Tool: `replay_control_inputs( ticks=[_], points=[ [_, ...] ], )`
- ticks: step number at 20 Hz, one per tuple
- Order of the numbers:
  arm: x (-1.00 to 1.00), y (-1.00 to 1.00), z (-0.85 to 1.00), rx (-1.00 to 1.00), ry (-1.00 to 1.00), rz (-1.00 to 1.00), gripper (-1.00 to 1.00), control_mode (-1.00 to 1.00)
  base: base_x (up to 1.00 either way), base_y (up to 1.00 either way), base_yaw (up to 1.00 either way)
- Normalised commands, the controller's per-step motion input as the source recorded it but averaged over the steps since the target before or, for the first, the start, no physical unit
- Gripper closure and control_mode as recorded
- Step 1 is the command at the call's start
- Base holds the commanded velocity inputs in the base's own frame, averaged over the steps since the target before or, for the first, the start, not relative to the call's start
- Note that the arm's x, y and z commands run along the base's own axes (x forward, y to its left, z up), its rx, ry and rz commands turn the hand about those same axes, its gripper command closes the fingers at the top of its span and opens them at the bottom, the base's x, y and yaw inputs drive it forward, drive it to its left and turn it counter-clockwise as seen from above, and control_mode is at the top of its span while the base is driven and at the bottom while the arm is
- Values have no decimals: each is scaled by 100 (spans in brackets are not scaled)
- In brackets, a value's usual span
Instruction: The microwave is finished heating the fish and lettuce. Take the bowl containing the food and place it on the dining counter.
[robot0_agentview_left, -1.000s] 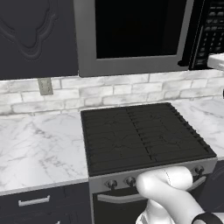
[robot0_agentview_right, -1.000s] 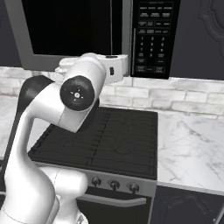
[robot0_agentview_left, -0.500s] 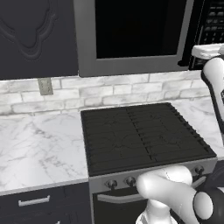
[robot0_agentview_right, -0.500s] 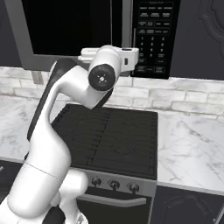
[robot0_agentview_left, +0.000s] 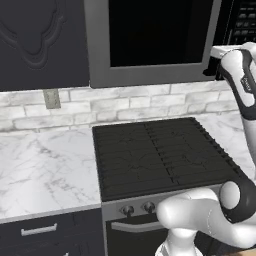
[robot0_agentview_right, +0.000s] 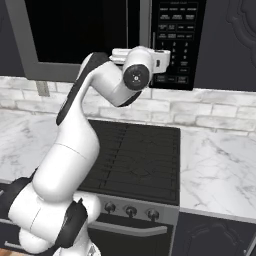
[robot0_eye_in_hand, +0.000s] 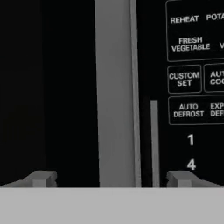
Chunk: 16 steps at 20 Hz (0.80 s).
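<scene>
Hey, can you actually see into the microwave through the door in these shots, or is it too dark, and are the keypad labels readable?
Both base views: microwave door glass flat black, nothing inside visible. Hand view: keypad panel labels sharp and readable.

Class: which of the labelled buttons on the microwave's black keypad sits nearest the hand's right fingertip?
The AUTO DEFROST button, lowest labelled one, just above the digits; REHEAT sits far higher.
</scene>
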Motion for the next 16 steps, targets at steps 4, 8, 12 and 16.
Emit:
replay_control_inputs(
  ticks=[4, 8, 12, 16],
  points=[
    [83, -5, 0, 0, 3, 0, -100, -100, 0, 0, 0],
    [90, 0, 0, 0, 2, 0, -100, -100, 0, 0, 0],
    [61, 5, -2, 0, 0, 0, -100, -100, 0, 0, 0],
    [0, 42, -16, 2, -1, -1, -100, -100, 0, 0, 0]
  ],
)
